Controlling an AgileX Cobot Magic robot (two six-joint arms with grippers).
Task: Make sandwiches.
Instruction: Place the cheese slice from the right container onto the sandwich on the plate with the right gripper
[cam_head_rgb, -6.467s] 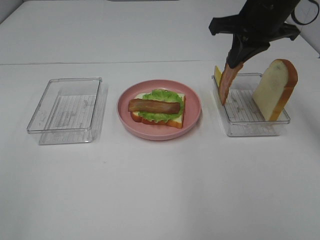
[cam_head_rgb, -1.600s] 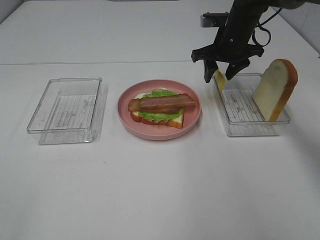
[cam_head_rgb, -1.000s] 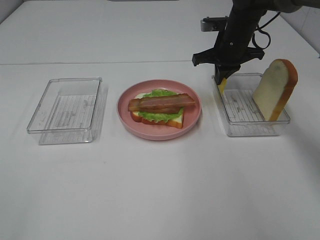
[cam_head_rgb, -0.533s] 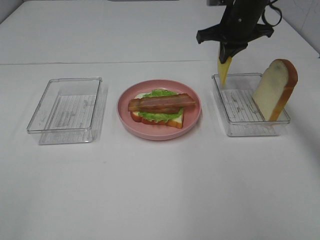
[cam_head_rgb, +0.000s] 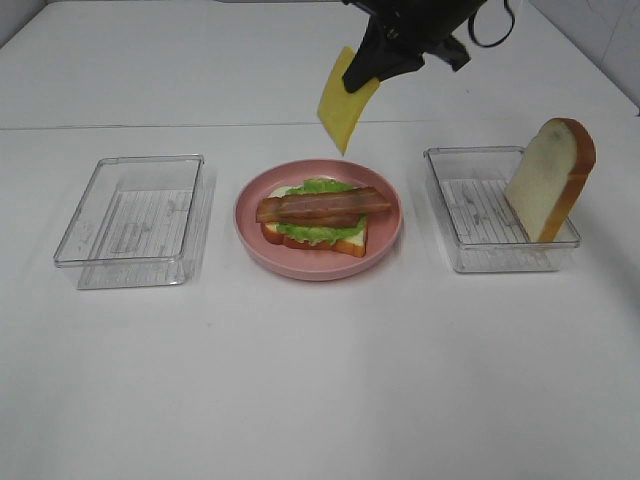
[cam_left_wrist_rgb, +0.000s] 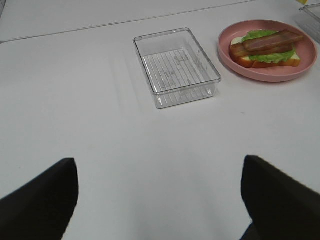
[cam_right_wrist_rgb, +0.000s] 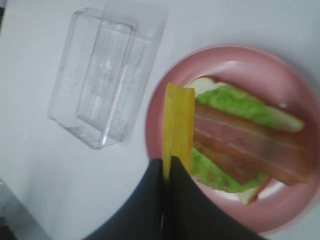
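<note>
The right gripper (cam_head_rgb: 372, 68) pinches the cheese slice (cam_head_rgb: 343, 108) by one edge so it dangles freely over the bacon (cam_head_rgb: 325, 206) below it

Clear tray (cam_left_wrist_rgb: 176, 67), plated sandwich (cam_left_wrist_rgb: 265, 48), fingers (cam_left_wrist_rgb: 35, 205) seemingly apart

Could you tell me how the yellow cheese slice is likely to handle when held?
Probably flexible: pinched at one edge by the right gripper, the cheese slice hangs with a bend in it. Likely light, since that small pinch carries it. Being thin, it may slide off the uneven bacon strips.
</note>
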